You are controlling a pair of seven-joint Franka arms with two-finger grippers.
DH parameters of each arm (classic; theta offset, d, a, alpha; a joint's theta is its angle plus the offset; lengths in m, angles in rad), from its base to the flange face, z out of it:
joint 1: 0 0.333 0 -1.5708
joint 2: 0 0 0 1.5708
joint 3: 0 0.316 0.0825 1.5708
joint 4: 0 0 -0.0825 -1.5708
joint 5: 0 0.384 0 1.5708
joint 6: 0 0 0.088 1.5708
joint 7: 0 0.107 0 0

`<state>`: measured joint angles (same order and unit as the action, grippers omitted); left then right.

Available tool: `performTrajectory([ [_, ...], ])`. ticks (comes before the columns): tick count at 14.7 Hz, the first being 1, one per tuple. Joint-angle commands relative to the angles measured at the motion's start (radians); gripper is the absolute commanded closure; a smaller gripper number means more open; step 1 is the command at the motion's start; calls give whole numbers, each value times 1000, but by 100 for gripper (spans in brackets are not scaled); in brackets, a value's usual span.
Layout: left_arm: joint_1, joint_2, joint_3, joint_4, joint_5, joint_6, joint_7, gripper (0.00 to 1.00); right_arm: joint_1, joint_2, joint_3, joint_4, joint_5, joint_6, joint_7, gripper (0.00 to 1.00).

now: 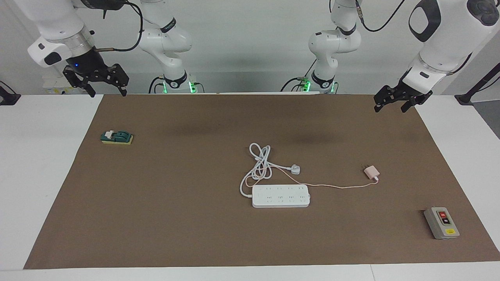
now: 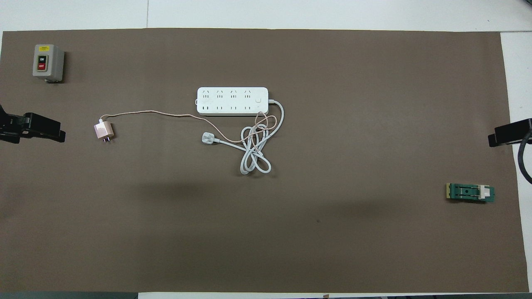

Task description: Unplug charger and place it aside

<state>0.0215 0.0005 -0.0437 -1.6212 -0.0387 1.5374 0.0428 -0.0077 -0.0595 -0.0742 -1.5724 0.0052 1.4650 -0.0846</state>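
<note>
The charger (image 1: 371, 171) (image 2: 103, 131), a small pale-pink cube, lies on the brown mat (image 1: 175, 218) (image 2: 332, 249) toward the left arm's end. Its prongs are bare and plugged into nothing. Its thin pink cable (image 1: 340, 186) (image 2: 149, 112) runs back to the white power strip (image 1: 280, 195) (image 2: 232, 101), whose sockets show nothing plugged in. My left gripper (image 1: 391, 108) (image 2: 54, 128) hangs open over the mat's edge near its own base, holding nothing. My right gripper (image 1: 108, 93) (image 2: 498, 135) hangs open over the mat's edge at the right arm's end, holding nothing.
The strip's thick white cord (image 1: 259, 160) (image 2: 255, 155) lies coiled beside it on the robots' side, ending in a white three-pin plug (image 1: 295, 169) (image 2: 207, 138). A grey on/off switch box (image 1: 441, 223) (image 2: 48, 62) stands farther from the robots than the charger. A small green device (image 1: 116, 137) (image 2: 470, 192) lies at the right arm's end.
</note>
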Motion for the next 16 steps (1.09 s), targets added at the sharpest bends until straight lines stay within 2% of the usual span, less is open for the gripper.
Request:
performTrajectory([
  [1, -14, -16, 13, -11, 16, 12, 11, 0, -12, -29, 16, -34, -17, 9, 3, 0],
  [16, -14, -16, 13, -12, 16, 15, 12, 0, -12, -32, 16, -44, -17, 12, 3, 0],
])
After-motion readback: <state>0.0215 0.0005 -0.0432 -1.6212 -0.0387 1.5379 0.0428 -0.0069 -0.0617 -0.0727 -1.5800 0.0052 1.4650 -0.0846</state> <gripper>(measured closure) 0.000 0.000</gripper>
